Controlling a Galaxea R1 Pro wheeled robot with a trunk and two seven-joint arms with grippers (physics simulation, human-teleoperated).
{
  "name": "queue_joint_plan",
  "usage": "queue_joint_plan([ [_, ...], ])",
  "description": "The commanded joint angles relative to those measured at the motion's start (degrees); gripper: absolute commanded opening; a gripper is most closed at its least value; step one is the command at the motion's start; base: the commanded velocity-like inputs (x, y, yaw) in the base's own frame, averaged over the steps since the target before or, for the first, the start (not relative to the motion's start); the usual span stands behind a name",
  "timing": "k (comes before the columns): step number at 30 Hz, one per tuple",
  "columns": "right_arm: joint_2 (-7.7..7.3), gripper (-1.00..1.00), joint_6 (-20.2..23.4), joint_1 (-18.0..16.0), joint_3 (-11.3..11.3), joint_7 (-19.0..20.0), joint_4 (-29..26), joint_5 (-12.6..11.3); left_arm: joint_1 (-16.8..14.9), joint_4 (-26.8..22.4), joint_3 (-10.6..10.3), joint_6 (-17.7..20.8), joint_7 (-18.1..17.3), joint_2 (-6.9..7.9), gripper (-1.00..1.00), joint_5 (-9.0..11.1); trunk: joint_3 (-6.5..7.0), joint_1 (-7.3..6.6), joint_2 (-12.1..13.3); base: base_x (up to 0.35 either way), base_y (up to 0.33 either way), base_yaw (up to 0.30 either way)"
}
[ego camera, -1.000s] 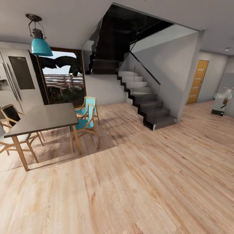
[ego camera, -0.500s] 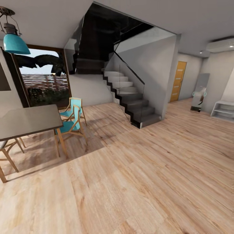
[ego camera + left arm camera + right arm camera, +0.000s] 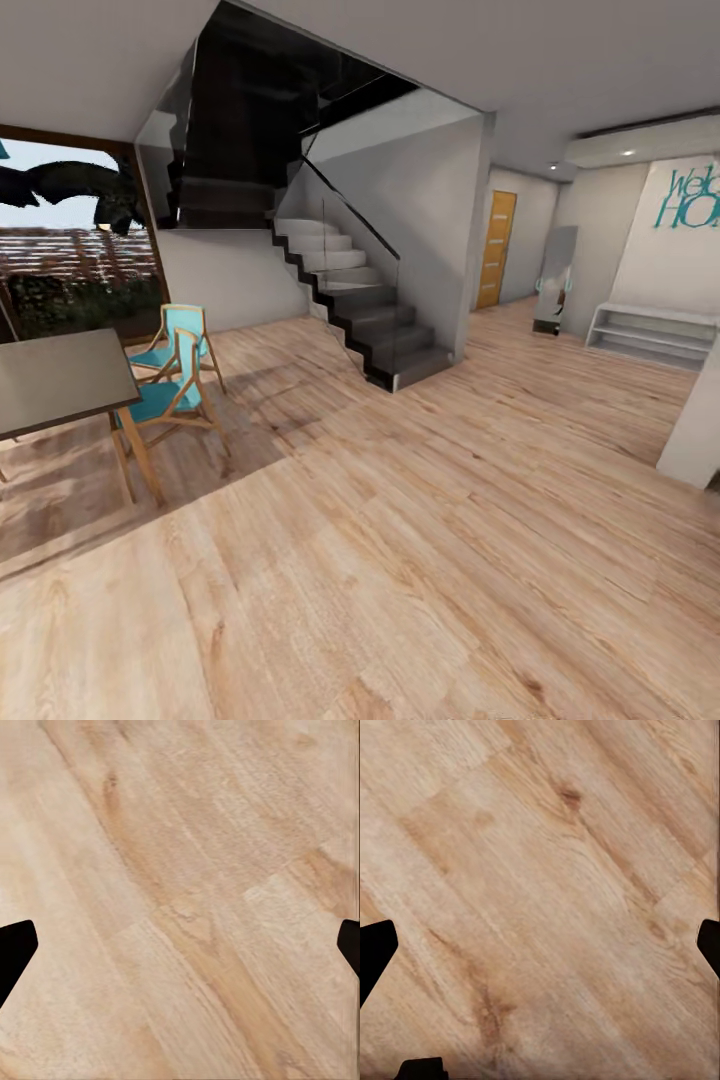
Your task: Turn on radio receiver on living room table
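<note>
Clearly the task is at its travelling stage: the robot stands on the pale wood plank floor [image 3: 430, 560] near a dark dining surface [image 3: 55, 380] with turquoise wooden chairs [image 3: 170, 385] and a grey glass-railed staircase [image 3: 350, 300]. Finding the radio receiver, whose place these views do not reveal, and switching it on both remain. Each wrist view looks down at planks; the left pincer [image 3: 180, 945] and right pincer [image 3: 540, 945] stand released, dark fingertips cut off at the frame edges. Teal wall lettering [image 3: 690, 200] is cropped.
</note>
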Motion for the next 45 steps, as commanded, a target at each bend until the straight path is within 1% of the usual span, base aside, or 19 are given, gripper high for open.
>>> queue_joint_plan([
  [1,-0.01,1.00,0.0,0.0,0.0,0.0,0.0,0.0,0.0,0.4,-0.1,-0.6,0.0,-0.06,1.00,0.0,0.00,0.00,0.0,0.000,0.000,-0.276],
  [5,0.03,1.00,0.0,0.0,0.0,0.0,0.0,0.0,0.0,2.3,-0.2,-1.5,0.2,-0.07,1.00,0.0,0.00,0.00,0.0,0.000,0.000,-0.276],
  [14,0.06,1.00,0.0,0.0,0.1,0.0,0.0,0.0,0.0,3.0,-0.1,-2.0,0.3,-0.28,1.00,0.2,0.00,0.00,0.0,0.000,0.000,-0.276],
  [17,0.07,1.00,0.0,0.0,0.2,0.0,0.0,0.0,0.0,3.4,-0.1,-3.2,0.4,-0.18,1.00,0.1,0.00,0.00,0.0,0.000,0.000,-0.276],
  [20,0.07,1.00,0.0,0.0,0.3,0.0,0.0,0.0,0.0,3.5,-0.1,-3.6,0.4,-0.02,1.00,0.0,0.00,0.00,0.0,0.000,0.000,-0.276],
  [25,0.07,1.00,0.0,0.0,0.3,0.0,0.0,0.0,0.0,3.5,-0.1,-3.8,0.4,-0.18,1.00,0.0,0.00,0.00,0.0,0.000,0.000,-0.276],
  [45,0.07,1.00,0.0,0.0,0.3,0.0,0.0,0.0,0.0,3.5,0.0,-3.8,0.3,0.02,1.00,0.3,0.00,0.00,0.0,0.000,0.000,-0.276],
])
